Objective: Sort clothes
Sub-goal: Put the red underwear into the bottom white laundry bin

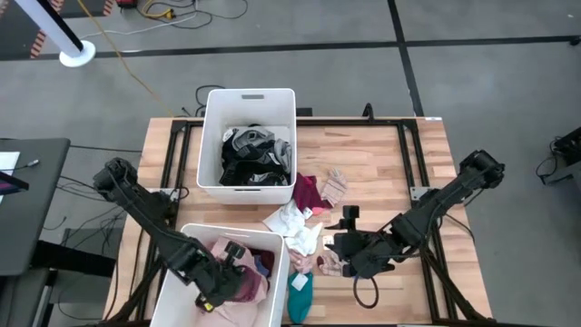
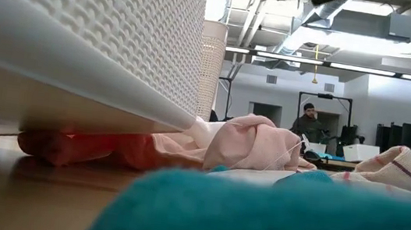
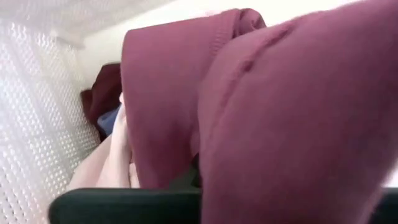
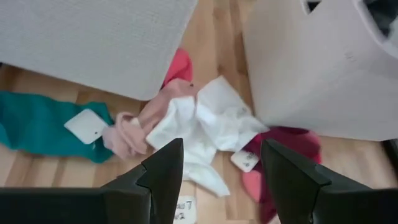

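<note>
My left gripper (image 1: 225, 277) is down inside the near white bin (image 1: 195, 232), shut on a maroon garment (image 3: 280, 112) that bulges up right in front of its camera. Pink and dark blue clothes lie under it in the bin. My right gripper (image 1: 334, 245) is open and empty, hovering over a loose pile on the table. In that pile are a white garment (image 4: 205, 124), a pink one (image 4: 130, 130), a teal one (image 4: 43, 127) and a maroon one (image 4: 286, 143). The white garment lies just beyond the fingertips. My left gripper is on the maroon garment (image 1: 250, 289), but the cloth itself covers the fingers, so the part and the kind of hold are hidden. The garment is bunched in thick folds (image 3: 168, 106) around the gripper, inside the bin, over the pink clothes.
The far white bin (image 1: 250, 95) holds black, grey and white clothes. A striped pink sock (image 1: 336, 186) lies on the table right of it. The pile sits between the two bins' right sides, and bare wood lies to its right. A person stands far off in the room (image 2: 308, 121).
</note>
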{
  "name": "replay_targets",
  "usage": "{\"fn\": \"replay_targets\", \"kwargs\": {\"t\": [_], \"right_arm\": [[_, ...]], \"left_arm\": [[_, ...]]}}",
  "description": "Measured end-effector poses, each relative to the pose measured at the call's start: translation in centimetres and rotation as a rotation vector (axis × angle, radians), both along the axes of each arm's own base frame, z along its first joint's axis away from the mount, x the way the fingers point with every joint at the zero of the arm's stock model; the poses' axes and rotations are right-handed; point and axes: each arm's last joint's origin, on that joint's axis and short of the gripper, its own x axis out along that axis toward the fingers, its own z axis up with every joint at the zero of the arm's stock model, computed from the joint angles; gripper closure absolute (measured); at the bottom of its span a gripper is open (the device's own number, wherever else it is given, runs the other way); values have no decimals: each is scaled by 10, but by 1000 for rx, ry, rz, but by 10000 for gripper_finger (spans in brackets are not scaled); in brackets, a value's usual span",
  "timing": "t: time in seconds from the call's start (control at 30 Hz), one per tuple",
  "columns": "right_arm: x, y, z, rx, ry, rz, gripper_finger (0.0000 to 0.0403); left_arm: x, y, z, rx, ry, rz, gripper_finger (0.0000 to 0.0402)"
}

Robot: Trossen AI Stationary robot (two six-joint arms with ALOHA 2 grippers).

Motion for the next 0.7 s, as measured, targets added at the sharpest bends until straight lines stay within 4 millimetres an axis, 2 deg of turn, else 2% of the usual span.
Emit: {"fn": "replay_targets", "kwargs": {"t": [0.2,0.4,0.53,0.7], "right_arm": [[-6,-3,-28,39,42,-34,176],[-10,-5,-53,115,49,-53,176],[-13,-5,-65,152,45,-40,176],[-14,-6,-71,164,32,-42,176]], "left_arm": [[2,9,-12,-3,49,45,302],[5,12,-13,-26,71,61,221],[6,15,-13,-51,91,66,199],[8,15,-14,-55,96,68,196]]}}
